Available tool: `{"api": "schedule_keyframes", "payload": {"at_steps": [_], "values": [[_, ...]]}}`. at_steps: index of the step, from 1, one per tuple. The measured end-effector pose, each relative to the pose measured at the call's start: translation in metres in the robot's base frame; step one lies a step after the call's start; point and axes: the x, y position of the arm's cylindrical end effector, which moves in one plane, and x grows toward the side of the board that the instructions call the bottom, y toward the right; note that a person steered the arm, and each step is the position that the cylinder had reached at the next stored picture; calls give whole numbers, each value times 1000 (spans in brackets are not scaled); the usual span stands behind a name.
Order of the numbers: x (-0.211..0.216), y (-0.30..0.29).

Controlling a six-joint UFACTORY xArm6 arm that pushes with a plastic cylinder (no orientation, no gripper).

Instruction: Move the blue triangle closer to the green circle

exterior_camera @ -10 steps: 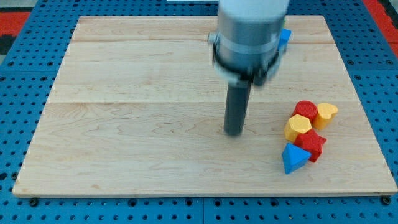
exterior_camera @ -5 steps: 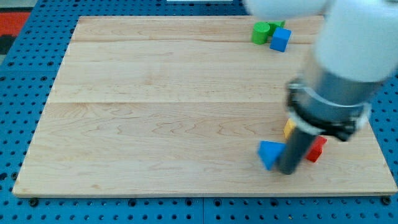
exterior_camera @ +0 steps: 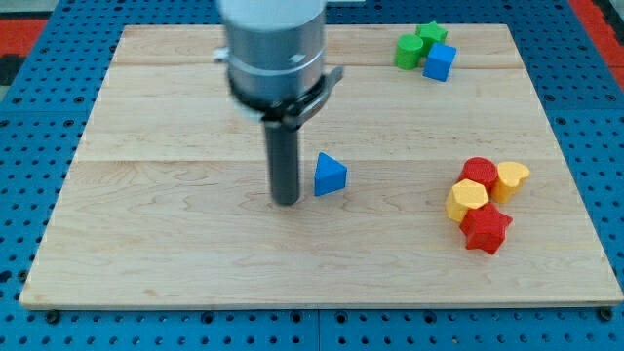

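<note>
Wooden board [exterior_camera: 175, 244] on a blue pegboard [exterior_camera: 39, 322], seen from above at a slant. Landmark: blue triangle [exterior_camera: 330, 175], roughly mid-board.

My tip [exterior_camera: 286, 202] is on the board just left of the blue triangle and a bit lower in view, a small gap between them, not touching as far as I can tell. Rod goes up into the grey arm body [exterior_camera: 272, 49], which covers the board's top edge up-left of the triangle. No gripper here, just a plain rod, so nothing to open or close and nothing is held.

Blue triangle lies alone, apex toward the view's left/top, flat on the wood.

Up and right of the triangle, well apart, near the board's top edge: green circle [exterior_camera: 409, 51], with a second green block [exterior_camera: 432, 36] touching it on its right/top, shape unclear, maybe a star. Blue cube [exterior_camera: 440, 62] just right of the circle, touching the green pair.

Right of the triangle and a bit lower, well apart: a tight cluster. Yellow hexagon [exterior_camera: 467, 200] at the cluster's left, red circle [exterior_camera: 478, 172] above it, a second yellow block [exterior_camera: 511, 179] at the right, shape hard to tell, red star [exterior_camera: 486, 229] at the bottom. All four touch or nearly touch.

Triangle sits far from the green circle, about as far as from the red/yellow cluster.
</note>
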Motion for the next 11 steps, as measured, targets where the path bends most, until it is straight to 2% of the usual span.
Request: {"api": "schedule_keyframes", "payload": {"at_steps": [1,4,6,7,8,9,10,11], "values": [[-7,30],[-155,114],[-210,73],[-219,128],[-217,130],[-175,109],[-161,150],[-190,179]]}}
